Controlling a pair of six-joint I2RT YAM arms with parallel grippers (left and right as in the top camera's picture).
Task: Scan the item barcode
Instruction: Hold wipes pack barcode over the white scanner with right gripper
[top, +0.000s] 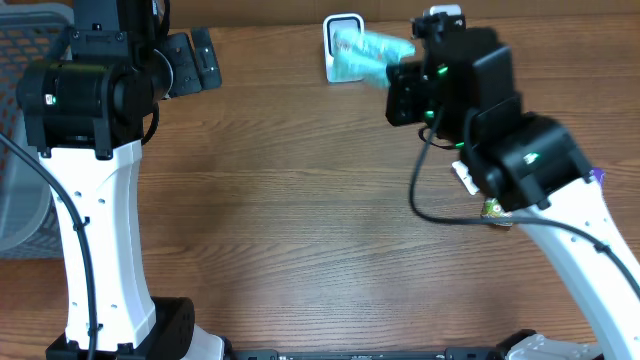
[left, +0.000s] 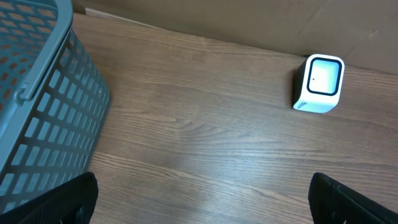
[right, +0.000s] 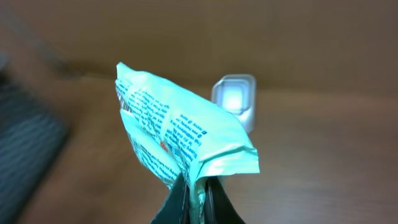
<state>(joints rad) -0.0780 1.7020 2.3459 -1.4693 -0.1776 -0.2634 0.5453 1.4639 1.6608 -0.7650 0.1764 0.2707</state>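
From above, the scanner stands on the table at twelve o'clock, by the far edge. The packet hangs just beside it, toward one o'clock, pinched in the right gripper. The basket sits at nine o'clock, off the left edge. The left gripper hovers at eleven. Small items lie at three o'clock, under the right arm.

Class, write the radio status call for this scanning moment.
Right end effector shut on teal packet, at scanner. Left end effector open, empty. Nothing seen blocking.
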